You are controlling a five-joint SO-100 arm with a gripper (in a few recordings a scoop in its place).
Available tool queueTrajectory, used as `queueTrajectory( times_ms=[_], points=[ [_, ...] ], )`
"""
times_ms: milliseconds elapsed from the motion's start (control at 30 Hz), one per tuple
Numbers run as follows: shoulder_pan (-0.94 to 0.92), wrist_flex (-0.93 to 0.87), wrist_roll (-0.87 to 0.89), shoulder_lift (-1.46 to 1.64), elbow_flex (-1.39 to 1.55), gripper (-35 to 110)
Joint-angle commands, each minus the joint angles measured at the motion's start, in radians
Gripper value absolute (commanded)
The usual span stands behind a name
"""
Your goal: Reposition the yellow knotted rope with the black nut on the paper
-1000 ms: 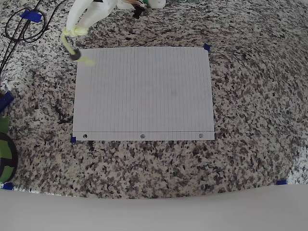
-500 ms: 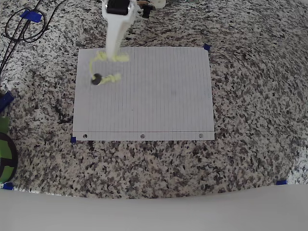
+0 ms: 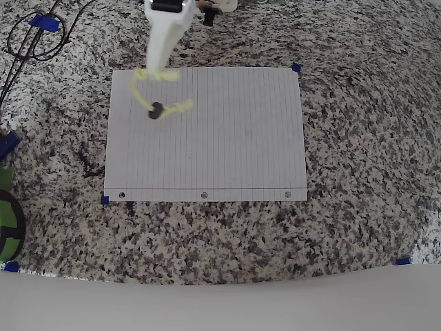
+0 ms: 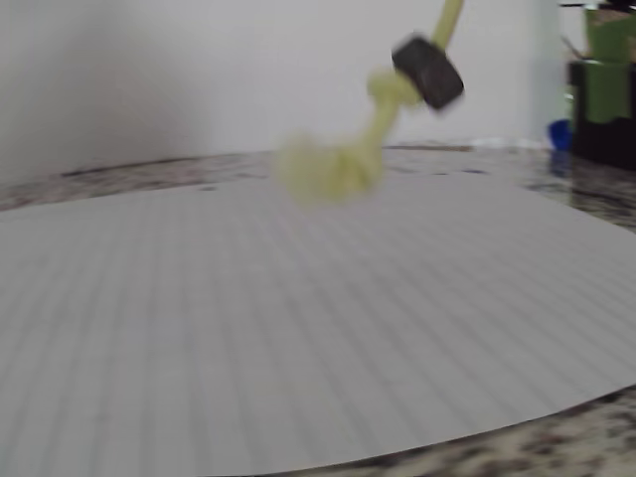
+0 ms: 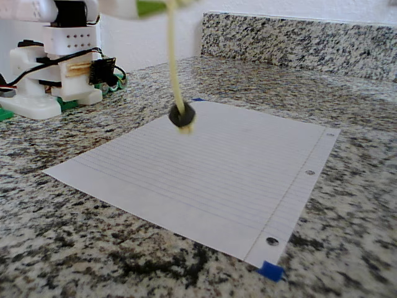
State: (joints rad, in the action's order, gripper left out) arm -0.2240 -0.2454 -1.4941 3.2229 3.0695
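In the overhead view, the white lined paper (image 3: 207, 134) with three punched holes along its near edge is lying flat on the speckled granite counter (image 3: 344, 227), its corners marked by small blue tape tabs (image 3: 105, 201). Above the paper's far-left part, the thin pale yellow knotted rope (image 3: 141, 93) is hanging from the white arm's gripper (image 3: 156, 72), which is clenching the rope's upper end just inside the paper's far edge. The small black nut (image 3: 156, 111) is riding on the rope's lower stretch, with a knotted tail (image 3: 180, 107) sticking out to its right.

Compared with half a second ago, the nut is sitting slightly further right over the paper, the tail is trailing further right too, and the gripper is staying over nearly the same spot at the far edge.

In the wrist view, the nut (image 4: 428, 72) and a blurred knot (image 4: 323, 164) are swinging in the air above the paper (image 4: 298, 328). In the fixed view, the rope (image 5: 174, 68) is dropping straight down to the nut (image 5: 182, 116), which is hanging clear of the paper (image 5: 217, 174).

Beyond the paper's far-left corner, black looped cables (image 3: 34, 38) are lying on the counter.
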Motion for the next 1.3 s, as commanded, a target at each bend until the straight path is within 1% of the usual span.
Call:
queueTrajectory(
  times_ms=[0, 133, 233, 367, 500, 633, 833, 967, 1133, 1267],
  points=[
    [-0.124, 0.021, -0.003, 0.043, -0.032, 0],
    [-0.262, -0.023, -0.003, 0.028, -0.034, 0],
    [-0.336, -0.021, -0.003, -0.029, -0.035, 0],
    [-0.328, -0.061, 0.011, -0.069, -0.038, 0],
    [-0.202, -0.143, 0.044, -0.063, -0.037, 0],
    [-0.006, -0.209, 0.094, -0.049, -0.037, 0],
    [0.241, -0.247, 0.12, -0.034, 0.002, 0],
    [0.308, -0.275, 0.156, 0.008, 0.071, 0],
    [0.388, -0.39, 0.181, 0.012, 0.084, 0],
    [0.445, -0.443, 0.255, 0.005, 0.084, 2]
  ],
)
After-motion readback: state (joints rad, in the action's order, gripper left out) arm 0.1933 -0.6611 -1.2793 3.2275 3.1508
